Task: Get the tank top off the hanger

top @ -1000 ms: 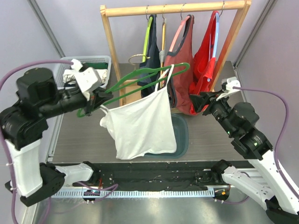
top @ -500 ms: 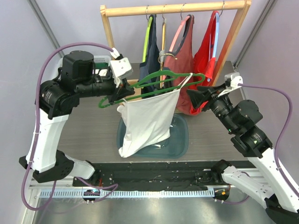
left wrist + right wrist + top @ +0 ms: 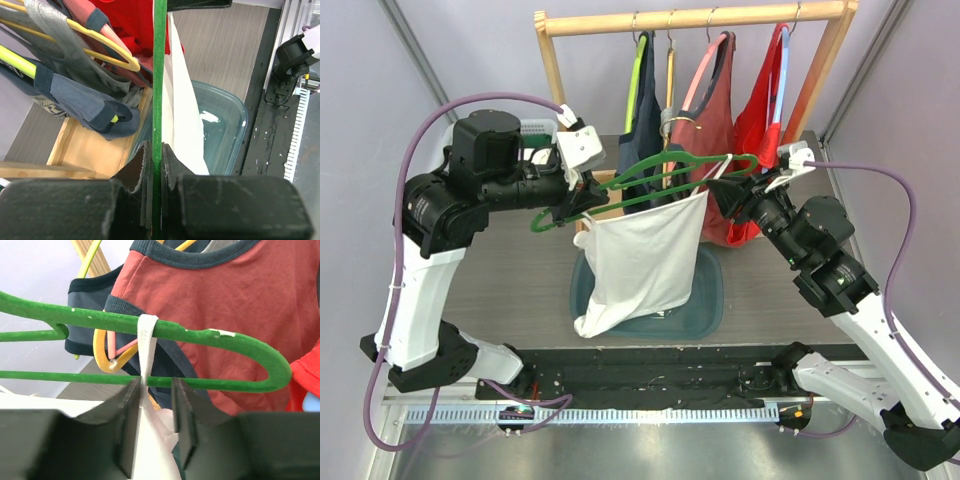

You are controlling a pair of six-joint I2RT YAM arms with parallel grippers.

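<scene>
Tank top (image 3: 640, 260), white, hangs just in front of the wooden rack (image 3: 690, 18), draped from a green hanger (image 3: 660, 175) above the teal tub (image 3: 712, 290). Its long axis runs downward, and its hem trails towards the near side, away from the rack. The hanger's long axis lies roughly along the rack's top bar, its right end a little higher. The left gripper (image 3: 155, 155) is clamped tight on the hanger's left end. One thin strap (image 3: 146, 340) loops over the hanger's upper arm, just short of the curved right-hand tip. The right gripper (image 3: 154, 390) straddles that strap below the lower bar, with its jaws parted and a gap showing on one side. Behind the tip, the rust-red shirt (image 3: 225, 305) on the rack sits close. Away from the rack, on the near side, the cloth hangs free.
</scene>
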